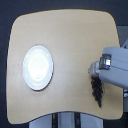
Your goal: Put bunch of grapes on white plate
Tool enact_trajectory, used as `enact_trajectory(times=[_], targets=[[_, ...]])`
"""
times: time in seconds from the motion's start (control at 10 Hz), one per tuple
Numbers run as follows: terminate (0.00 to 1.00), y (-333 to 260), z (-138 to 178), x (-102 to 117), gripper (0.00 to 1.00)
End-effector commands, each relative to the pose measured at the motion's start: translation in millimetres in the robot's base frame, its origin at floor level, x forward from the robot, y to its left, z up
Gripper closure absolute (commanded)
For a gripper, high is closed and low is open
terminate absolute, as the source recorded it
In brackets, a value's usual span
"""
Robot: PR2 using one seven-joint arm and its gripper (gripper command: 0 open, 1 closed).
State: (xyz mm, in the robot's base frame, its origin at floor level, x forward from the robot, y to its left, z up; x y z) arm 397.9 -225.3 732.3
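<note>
The white plate [38, 67] lies on the wooden table toward the exterior view's left, with nothing on it. The bunch of grapes [96, 91], a dark tapering cluster, lies near the table's edge on the exterior view's right, its narrow tip pointing to the front edge. My gripper [94, 70] comes in from the right and sits right over the bunch's upper end, covering it. The grey gripper body hides the fingers, so I cannot make out whether they are closed on the grapes or whether the bunch is lifted off the table.
The light wooden table [70, 35] has rounded corners and fills most of the view. My bulky grey forearm [116, 67] overhangs its right edge. Dark floor surrounds the table, and a table leg or stand shows at the bottom.
</note>
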Motion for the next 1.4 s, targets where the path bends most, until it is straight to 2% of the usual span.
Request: enact_trajectory(times=[0.0,0.6,0.9,1.1,1.3], targets=[[0.00,0.5,-0.5,7.6,1.00],[0.00,-0.2,1.4,17.7,1.00],[0.00,-3.5,14.0,26.4,1.00],[0.00,4.2,36.9,38.0,1.00],[0.00,29.1,89.9,51.7,1.00]])
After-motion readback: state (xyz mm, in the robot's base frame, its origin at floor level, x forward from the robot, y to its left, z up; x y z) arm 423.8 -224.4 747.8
